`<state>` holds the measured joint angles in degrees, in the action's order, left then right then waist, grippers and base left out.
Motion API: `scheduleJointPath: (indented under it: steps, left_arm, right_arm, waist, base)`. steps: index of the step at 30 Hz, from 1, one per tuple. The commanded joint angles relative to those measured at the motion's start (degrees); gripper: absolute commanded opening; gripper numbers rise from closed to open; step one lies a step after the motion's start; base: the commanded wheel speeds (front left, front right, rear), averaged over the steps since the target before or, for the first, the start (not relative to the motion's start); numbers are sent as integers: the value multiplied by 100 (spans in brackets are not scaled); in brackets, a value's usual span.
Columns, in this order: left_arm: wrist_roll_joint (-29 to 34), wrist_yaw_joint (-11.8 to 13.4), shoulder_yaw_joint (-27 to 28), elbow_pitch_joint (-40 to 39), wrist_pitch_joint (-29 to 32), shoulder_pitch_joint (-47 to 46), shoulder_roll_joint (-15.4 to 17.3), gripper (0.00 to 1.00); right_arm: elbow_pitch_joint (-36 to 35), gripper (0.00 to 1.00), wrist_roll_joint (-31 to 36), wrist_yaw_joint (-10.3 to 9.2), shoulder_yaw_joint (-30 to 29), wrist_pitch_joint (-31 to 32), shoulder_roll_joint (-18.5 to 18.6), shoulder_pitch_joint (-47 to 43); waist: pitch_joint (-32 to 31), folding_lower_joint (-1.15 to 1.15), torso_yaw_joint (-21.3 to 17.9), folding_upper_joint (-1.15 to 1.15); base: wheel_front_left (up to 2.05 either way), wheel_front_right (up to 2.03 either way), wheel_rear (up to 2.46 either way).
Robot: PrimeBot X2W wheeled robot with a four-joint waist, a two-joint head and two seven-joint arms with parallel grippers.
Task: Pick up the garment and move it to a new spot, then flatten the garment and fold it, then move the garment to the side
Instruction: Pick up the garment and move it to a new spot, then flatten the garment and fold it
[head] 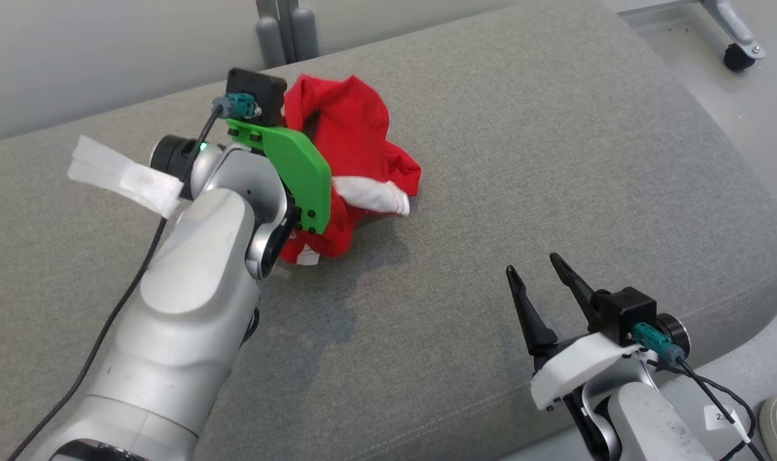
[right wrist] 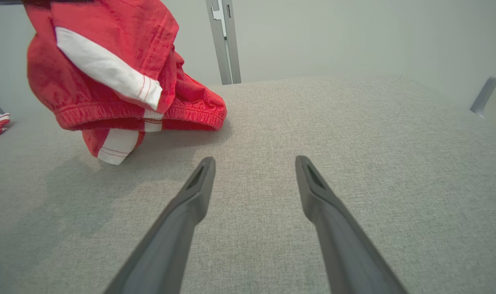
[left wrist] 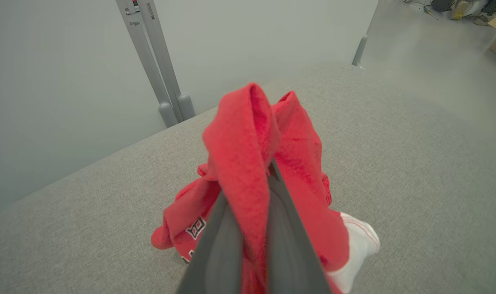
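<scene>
Garment [head: 356, 141] soft, light, floppy; left hand [left wrist: 268, 171] pinched shut on a bunched fold, right hand [head: 532, 262] wide open, empty. Best hold probably hem.

Grey cushion [head: 555, 160] open across its right half, wide bare stretch ahead of right gripper [head: 532, 262]. Left side blocked: bunched red garment [head: 356, 141], left arm [head: 196, 288] over it. Grey posts [head: 286, 32] behind far edge
</scene>
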<state>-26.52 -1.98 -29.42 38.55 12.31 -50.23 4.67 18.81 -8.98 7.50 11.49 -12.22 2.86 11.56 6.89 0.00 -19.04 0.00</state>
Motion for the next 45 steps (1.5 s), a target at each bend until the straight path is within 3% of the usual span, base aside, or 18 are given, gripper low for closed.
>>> scheduleJointPath:
  steps: [1,2,3,4,5,15,21,26,35,45]
  left_arm:
    - [29,-14,-63,133,7,120,-6,0]
    - [29,-33,-123,240,18,161,-34,0]
    - [-15,-80,-168,318,3,200,-64,11]
    - [-81,-124,-188,362,-104,226,-97,87]
    - [-120,-147,-199,424,-194,253,-109,100]
    - [-956,-142,-114,424,-1166,420,-176,100]
    - [-1190,-25,-184,-67,-1287,713,-146,100]
    - [-1066,138,-367,-501,-1098,1304,109,100]
    - [-1072,348,-671,-859,-804,2237,267,100]
    - [-938,553,-833,-648,-766,2155,209,100]
  right_arm:
    - [24,100,-39,-2,18,-61,5,103]
    - [45,100,-57,-2,31,-72,4,120]
    - [69,100,-78,-2,46,-81,2,140]
    - [87,100,-99,-2,55,-100,4,166]
    - [111,100,-119,-2,70,-111,5,194]
    - [342,100,-51,-2,-72,-202,7,235]
    - [384,100,76,-2,-305,-169,8,92]
    - [359,100,135,-2,-419,-98,6,-59]
    - [205,100,207,-2,-374,45,9,-187]
    - [9,100,230,-2,-336,133,7,-190]
  waist:
    - [282,0,-199,0]
    - [310,0,-203,0]
    - [337,0,-204,0]
    - [362,0,-200,0]
    - [376,0,-193,0]
    - [137,0,274,0]
    - [-154,0,670,0]
    - [-368,0,855,0]
    - [-433,0,760,0]
    - [-198,0,280,0]
  base:
    - [0,0,0]
    - [0,0,0]
    - [0,0,0]
    - [0,0,0]
    - [0,0,0]
    - [0,0,0]
    - [0,0,0]
    - [0,0,0]
    - [0,0,0]
    - [0,0,0]
